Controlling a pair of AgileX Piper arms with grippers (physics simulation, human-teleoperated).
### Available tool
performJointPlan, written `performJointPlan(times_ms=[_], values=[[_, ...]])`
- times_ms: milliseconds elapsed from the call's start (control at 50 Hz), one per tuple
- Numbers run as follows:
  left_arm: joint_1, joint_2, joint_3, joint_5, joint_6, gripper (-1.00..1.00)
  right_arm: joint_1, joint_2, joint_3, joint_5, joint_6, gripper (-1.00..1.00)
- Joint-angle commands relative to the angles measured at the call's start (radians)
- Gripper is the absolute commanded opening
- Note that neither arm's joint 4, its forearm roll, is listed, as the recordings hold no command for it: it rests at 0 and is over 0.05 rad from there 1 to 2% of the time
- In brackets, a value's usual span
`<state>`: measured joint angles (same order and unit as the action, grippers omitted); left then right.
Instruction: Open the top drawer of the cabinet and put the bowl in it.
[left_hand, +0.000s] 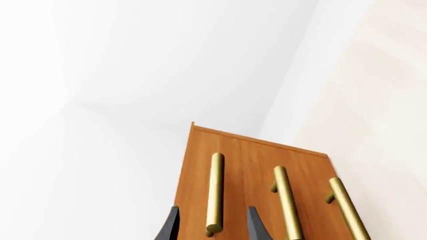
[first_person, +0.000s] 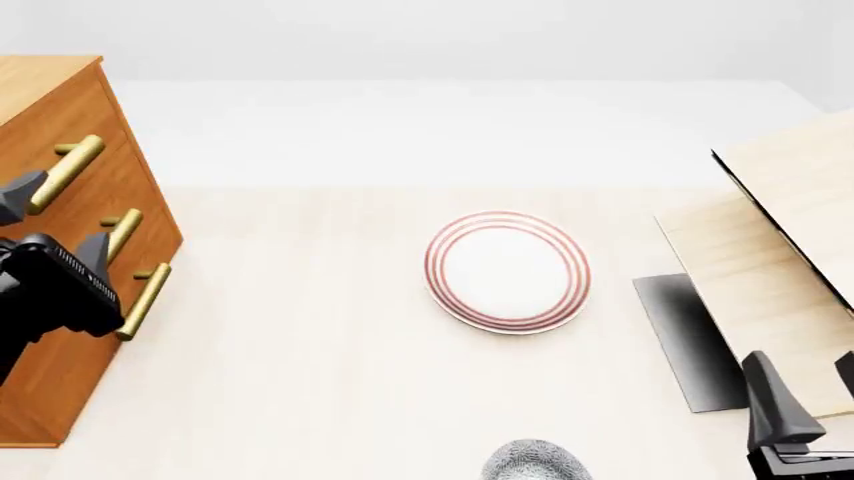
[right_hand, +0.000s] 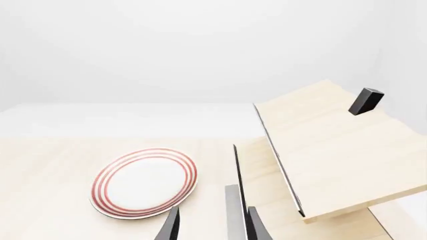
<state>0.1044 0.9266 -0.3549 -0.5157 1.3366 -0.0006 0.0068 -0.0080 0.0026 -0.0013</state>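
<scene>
The orange-brown cabinet (first_person: 40, 85) stands at the table's left edge, its three drawer fronts flush. The top drawer (first_person: 120, 160) is shut, and its brass handle (first_person: 60, 170) sticks out toward the table. My left gripper (first_person: 54, 220) is open in front of that handle. In the left wrist view the handle (left_hand: 215, 192) lies between the two dark fingertips (left_hand: 170, 226); contact cannot be judged. The speckled bowl (first_person: 534, 463) peeks in at the near edge of the table. My right gripper (first_person: 807, 385) hangs open and empty to the bowl's right.
A white plate with red rings (first_person: 507, 270) lies mid-table. Pale wood furniture (first_person: 787, 230) with a tilted panel fills the right side, a dark grey slab (first_person: 687, 340) under it. A small dark block (right_hand: 365, 101) rests on that panel.
</scene>
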Motion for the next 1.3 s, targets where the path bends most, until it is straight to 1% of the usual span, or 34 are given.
performJointPlan(times_ms=[20, 260, 460, 1000, 1300], values=[[0.019, 0.069, -0.007, -0.054, -0.007, 1.00, 0.000, 0.000, 0.000, 0.001, 0.000, 1.00], [0.026, 0.130, -0.023, -0.098, -0.012, 1.00, 0.000, -0.001, 0.000, 0.001, 0.000, 1.00], [0.055, 0.166, -0.018, -0.136, -0.015, 1.00, 0.000, -0.001, 0.000, 0.002, 0.000, 1.00], [0.102, 0.210, -0.015, -0.172, -0.029, 1.00, 0.000, 0.000, 0.000, 0.001, 0.000, 1.00], [0.122, 0.253, -0.039, -0.190, -0.037, 1.00, 0.000, -0.001, 0.004, -0.003, 0.000, 1.00]])
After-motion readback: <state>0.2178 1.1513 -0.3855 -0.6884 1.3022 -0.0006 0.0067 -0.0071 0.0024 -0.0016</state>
